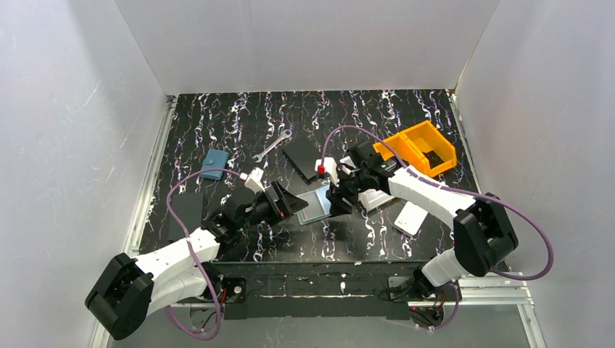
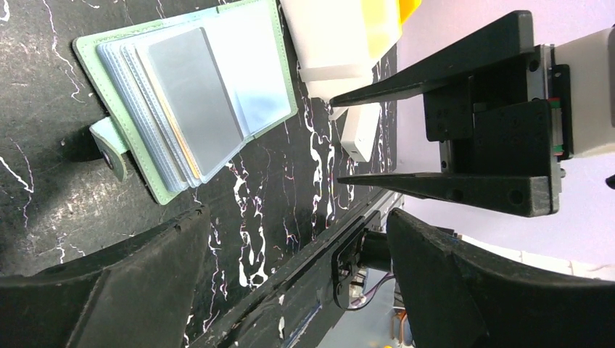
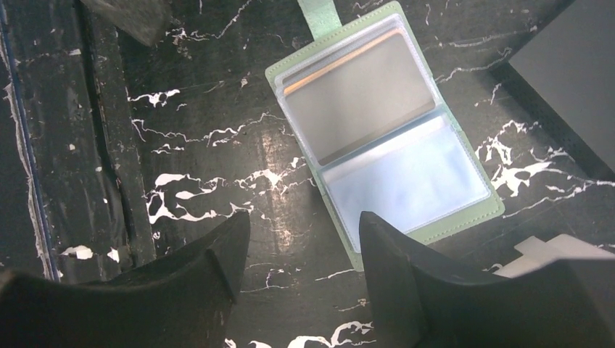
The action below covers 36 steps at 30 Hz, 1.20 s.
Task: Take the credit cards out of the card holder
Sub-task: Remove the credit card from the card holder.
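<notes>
Since spread flat at table [image 1: 239, 123] centre, leaves card holder [image 1: 315, 206] sleeves up, credit cards [image 3: 359, 98] not yet out. Flanked by left gripper [image 1: 294, 204] at 9 o'clock, right gripper [image 1: 336, 205] at 3; both released, empty, likely staged to pin and pull.

**Mint green against black marble**

The table [image 1: 239, 123] is black, veined with white and faint violet streaks. On it, the card holder [image 3: 316, 18] has a pale mint-green border and strap around clear, bluish-grey sleeves. The credit cards [image 3: 359, 101] show a dull grey face, with a tan-orange edge just behind it. In the overhead view, a teal-blue pouch [image 1: 215, 164] is at centre left and an orange bin [image 1: 422, 148] at upper right. There is also a silver wrench [image 1: 273, 145], a matte black plate [image 1: 302, 156] and a white box [image 1: 411, 217]. Purple cables [image 1: 362, 130] loop over the white arms, and the walls [image 1: 304, 43] are plain white.
</notes>
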### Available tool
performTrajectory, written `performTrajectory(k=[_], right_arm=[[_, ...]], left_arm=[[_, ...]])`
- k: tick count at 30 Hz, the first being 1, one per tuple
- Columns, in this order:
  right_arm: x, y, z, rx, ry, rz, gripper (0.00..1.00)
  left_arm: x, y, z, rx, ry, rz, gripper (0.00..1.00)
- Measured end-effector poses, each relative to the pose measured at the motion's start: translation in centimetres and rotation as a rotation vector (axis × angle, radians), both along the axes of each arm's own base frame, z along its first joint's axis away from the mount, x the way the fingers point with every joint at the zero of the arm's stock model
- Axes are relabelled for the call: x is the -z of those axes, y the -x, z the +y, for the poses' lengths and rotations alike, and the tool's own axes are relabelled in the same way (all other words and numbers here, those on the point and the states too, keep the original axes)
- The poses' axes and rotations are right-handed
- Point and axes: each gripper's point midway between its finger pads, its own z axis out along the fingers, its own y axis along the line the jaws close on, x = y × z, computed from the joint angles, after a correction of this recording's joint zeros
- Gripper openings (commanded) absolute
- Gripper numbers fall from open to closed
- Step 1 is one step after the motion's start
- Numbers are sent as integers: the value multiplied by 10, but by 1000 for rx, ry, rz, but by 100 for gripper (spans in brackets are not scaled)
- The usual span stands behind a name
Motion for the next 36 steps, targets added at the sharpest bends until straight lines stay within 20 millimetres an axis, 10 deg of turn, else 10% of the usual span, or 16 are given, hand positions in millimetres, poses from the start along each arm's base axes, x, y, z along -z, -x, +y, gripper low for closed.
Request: performTrajectory(k=[16, 22, 36], right_arm=[[12, -13, 9, 166, -50, 43, 12], [48, -20, 9, 240, 24, 116, 9], [63, -41, 9, 380, 52, 111, 6]], left_arm=[[15, -13, -11, -4, -24, 52, 67], [23, -21, -18, 9, -57, 66, 62], [55, -32, -28, 31, -135, 131, 52]])
